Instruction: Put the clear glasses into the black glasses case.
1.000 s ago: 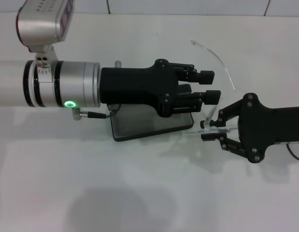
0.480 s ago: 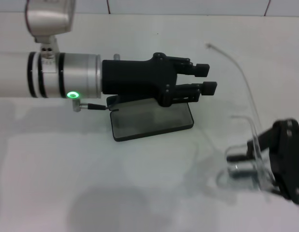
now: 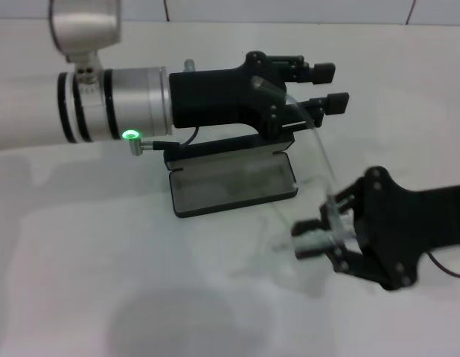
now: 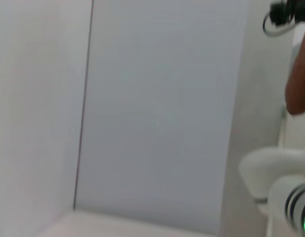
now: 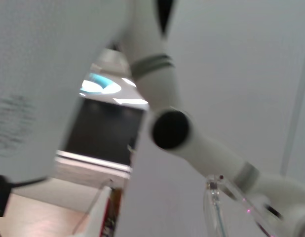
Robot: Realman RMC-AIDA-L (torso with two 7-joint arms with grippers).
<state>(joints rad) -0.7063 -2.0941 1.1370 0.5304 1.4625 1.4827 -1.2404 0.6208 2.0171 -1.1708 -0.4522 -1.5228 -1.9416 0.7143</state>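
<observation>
Right gripper (image 3: 328,239): nearest the camera, low on the robot's right, above the white table (image 3: 103,297). Its black jaws are pressed onto the clear glasses, gripping them at the near end of the frame.
Clear glasses (image 3: 320,152): held off the table, tilted. One thin transparent arm arcs up and away from the right gripper toward the left gripper's fingers. The lens end near the right gripper is hard to make out against the white surface.
Black glasses case (image 3: 234,184): open on the table, just beyond and to the left of the glasses. Its grey-lined tray faces up with nothing in it; the lid stands raised along the far edge.
Left gripper (image 3: 328,85): farthest, reaching across above the case's raised lid. Its two fingers are spread apart and hold nothing.
Step in hand: carrying the glasses toward the open case; they are not yet over the tray.
Next move: likely needs the right gripper to swing the glasses over the tray, level them lengthwise with it, then lower them without catching the lid or the left gripper.
</observation>
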